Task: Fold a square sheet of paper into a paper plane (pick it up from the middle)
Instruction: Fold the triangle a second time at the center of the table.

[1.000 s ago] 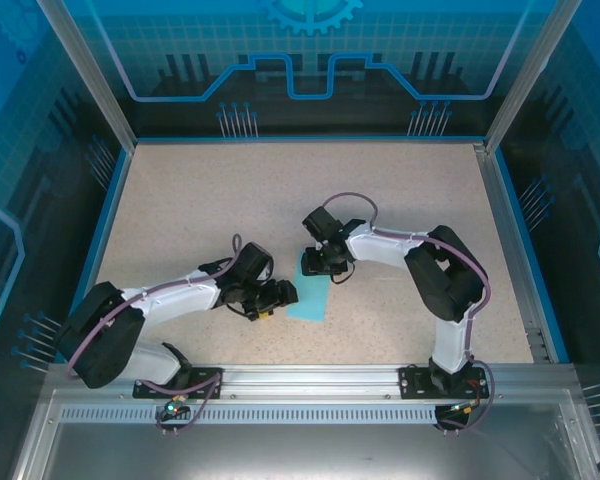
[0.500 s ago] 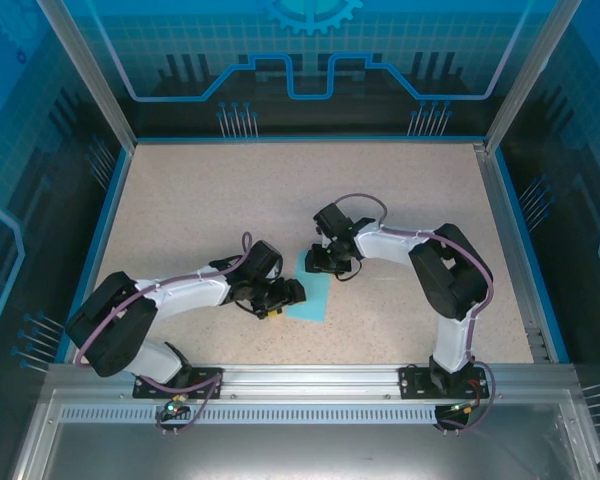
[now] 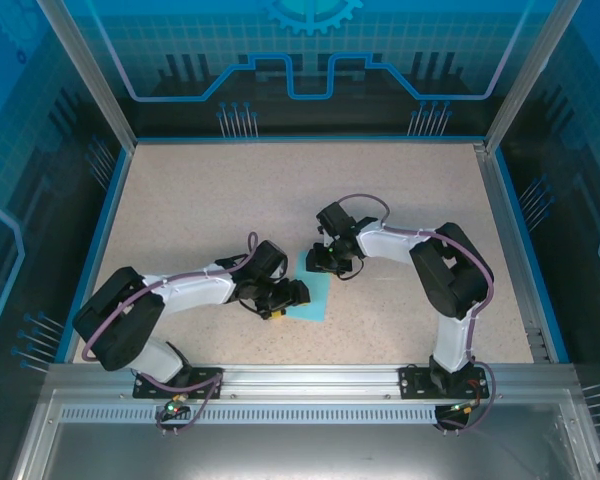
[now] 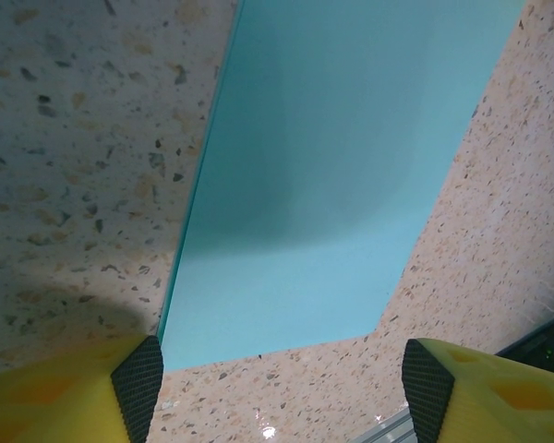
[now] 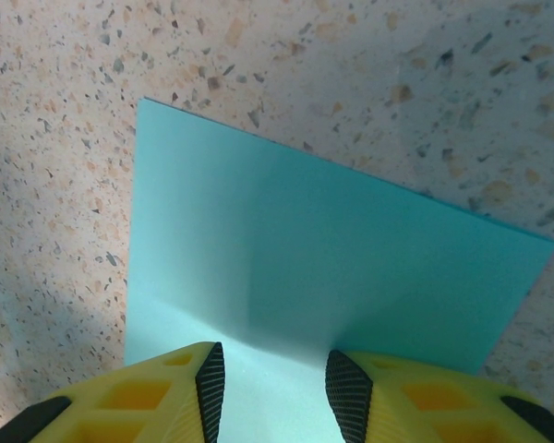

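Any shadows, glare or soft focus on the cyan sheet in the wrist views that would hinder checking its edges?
Left wrist: a soft dark shadow crosses the sheet, edges sharp; small glare spot on the table near the bottom. Right wrist: a paler patch on the sheet by the right gripper, table shadowed at right, edges crisp.

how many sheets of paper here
1: the cyan sheet lies flat in the middle of the table; part of it is covered, so a second underneath is possible
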`<action>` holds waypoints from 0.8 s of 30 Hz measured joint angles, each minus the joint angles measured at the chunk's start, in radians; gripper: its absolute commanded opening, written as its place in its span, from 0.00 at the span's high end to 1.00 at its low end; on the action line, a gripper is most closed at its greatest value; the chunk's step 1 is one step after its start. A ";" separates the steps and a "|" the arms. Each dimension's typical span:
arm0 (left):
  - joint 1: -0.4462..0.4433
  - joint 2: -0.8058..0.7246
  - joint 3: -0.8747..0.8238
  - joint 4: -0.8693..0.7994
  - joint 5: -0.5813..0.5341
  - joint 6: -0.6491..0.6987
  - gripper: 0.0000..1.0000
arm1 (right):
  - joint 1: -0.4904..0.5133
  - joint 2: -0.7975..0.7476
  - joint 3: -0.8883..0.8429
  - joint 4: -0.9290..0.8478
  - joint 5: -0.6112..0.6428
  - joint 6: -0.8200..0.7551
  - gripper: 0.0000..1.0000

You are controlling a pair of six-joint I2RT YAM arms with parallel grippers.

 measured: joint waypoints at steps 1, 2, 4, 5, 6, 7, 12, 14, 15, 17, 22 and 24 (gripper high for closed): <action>0.000 0.000 0.001 -0.001 -0.003 0.000 0.27 | -0.001 0.001 0.000 0.000 -0.003 0.000 0.59; 0.000 0.002 0.002 -0.001 -0.004 0.000 0.27 | -0.002 0.001 0.000 0.000 -0.005 0.000 0.59; 0.000 0.010 0.002 -0.001 -0.003 0.000 0.27 | -0.002 0.001 0.000 0.000 -0.006 0.000 0.59; -0.001 0.015 0.002 -0.002 -0.003 0.000 0.27 | -0.002 0.001 0.000 0.000 -0.006 0.000 0.59; -0.001 0.019 0.002 -0.002 -0.003 0.000 0.27 | -0.002 0.001 -0.001 0.000 -0.006 0.000 0.59; -0.001 0.019 0.003 -0.002 -0.003 0.000 0.28 | -0.003 0.001 -0.002 0.002 -0.006 0.000 0.59; -0.005 0.019 0.011 -0.006 -0.003 0.005 0.27 | -0.005 0.001 -0.005 0.007 -0.013 0.000 0.59; -0.006 0.021 0.015 -0.006 -0.002 0.006 0.28 | -0.008 0.001 -0.005 0.007 -0.017 0.000 0.59; -0.007 0.023 0.017 -0.005 0.000 0.008 0.28 | -0.008 0.001 -0.005 0.007 -0.019 0.000 0.59; -0.010 0.025 0.021 -0.004 0.006 0.009 0.29 | -0.008 0.001 -0.008 0.010 -0.020 0.000 0.59; -0.014 0.025 0.023 0.005 0.023 0.024 0.31 | -0.009 0.001 -0.011 0.015 -0.021 0.000 0.59; -0.015 0.025 0.023 0.015 0.031 0.024 0.32 | -0.009 0.001 -0.011 0.015 -0.022 0.000 0.59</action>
